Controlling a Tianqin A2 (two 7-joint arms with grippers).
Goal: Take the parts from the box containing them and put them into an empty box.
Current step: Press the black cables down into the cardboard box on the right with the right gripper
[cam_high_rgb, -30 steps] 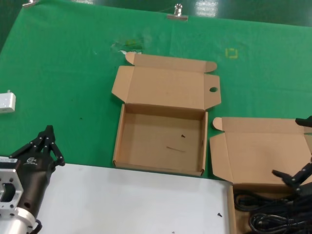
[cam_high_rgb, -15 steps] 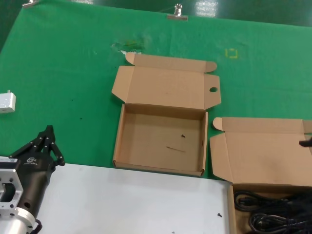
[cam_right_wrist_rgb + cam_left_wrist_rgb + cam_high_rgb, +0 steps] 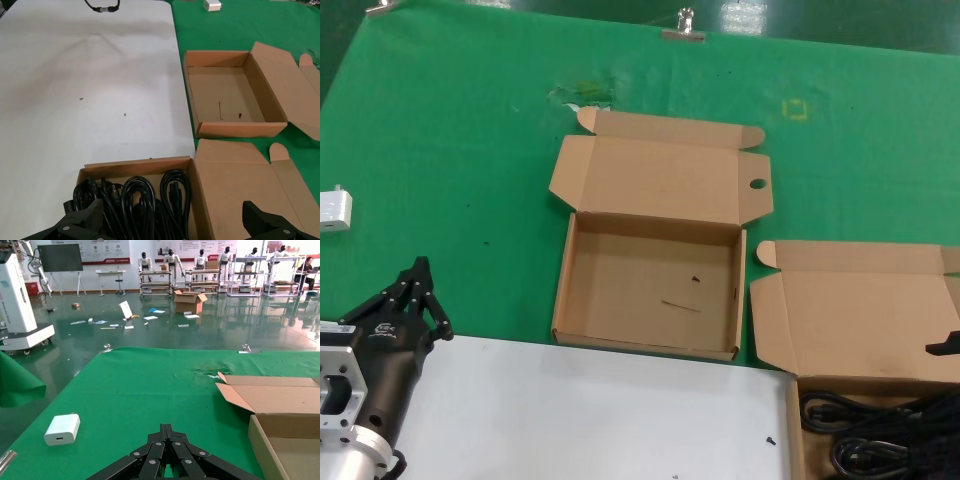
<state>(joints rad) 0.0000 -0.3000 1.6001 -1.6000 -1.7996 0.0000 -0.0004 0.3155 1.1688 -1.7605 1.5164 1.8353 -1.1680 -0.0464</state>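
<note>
The empty box (image 3: 650,290) lies open mid-table, with a round hole in its lid flap (image 3: 757,184). The box containing the parts (image 3: 793,420) sits at the near right, its lid (image 3: 860,315) folded back. Black coiled cords (image 3: 880,445) fill it. In the right wrist view my right gripper (image 3: 172,222) stands open above the cords (image 3: 135,200), one finger over them and one over the lid (image 3: 240,180), touching nothing. The head view shows just one of its fingertips (image 3: 942,346) at the right edge. My left gripper (image 3: 417,290) is parked near left, shut and empty (image 3: 167,432).
A white sheet (image 3: 600,420) covers the near table, with green cloth beyond. A white charger block (image 3: 334,210) lies far left. Metal clips (image 3: 683,30) hold the cloth's back edge. The empty box (image 3: 227,97) also shows in the right wrist view.
My right gripper has slid toward the bottom edge of the head view; both fingers showed over the lid a second ago, now only one tip. The left arm has not moved.
</note>
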